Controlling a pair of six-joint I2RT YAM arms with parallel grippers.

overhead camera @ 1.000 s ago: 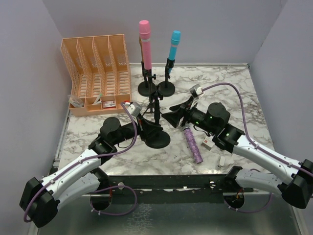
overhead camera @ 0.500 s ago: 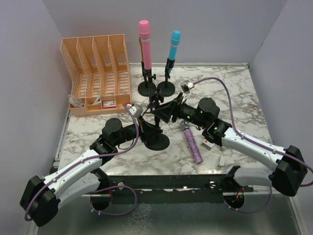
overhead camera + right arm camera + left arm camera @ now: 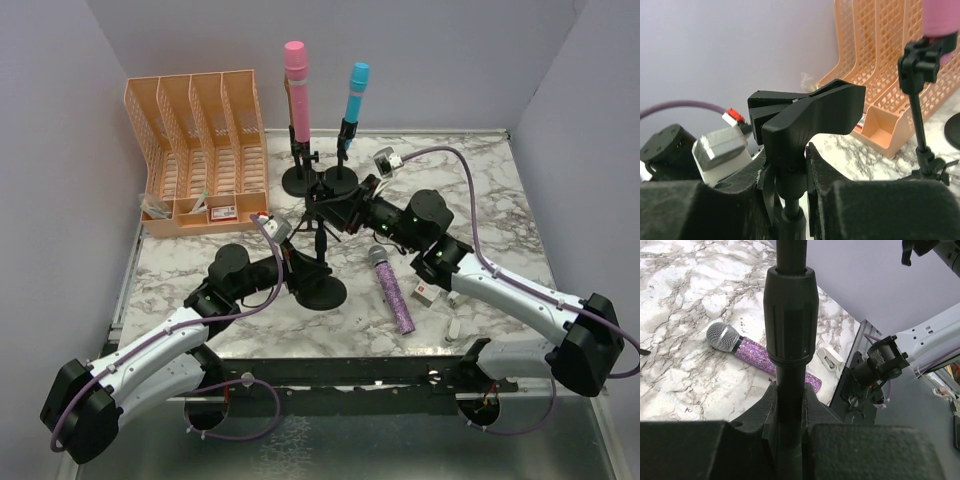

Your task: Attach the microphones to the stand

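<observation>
Your left gripper [image 3: 790, 426] is clenched on the lower pole of the front stand [image 3: 318, 288], just below its black collar. Your right gripper [image 3: 787, 187] is grasping the neck of the black clip [image 3: 810, 112] at that stand's top, with a finger pressed on each side. The purple microphone [image 3: 393, 290] lies flat on the marble table [image 3: 480, 190] just right of the base, mesh head pointing away from you. The pink microphone [image 3: 296, 90] and blue microphone [image 3: 354, 98] sit upright in the rear stands [image 3: 303, 180], beside the orange file rack [image 3: 195, 140].

Black stand pole [image 3: 789, 405] between the fingers [image 3: 680, 450], glittery purple microphone [image 3: 760, 357] on marble table [image 3: 680, 300].
</observation>
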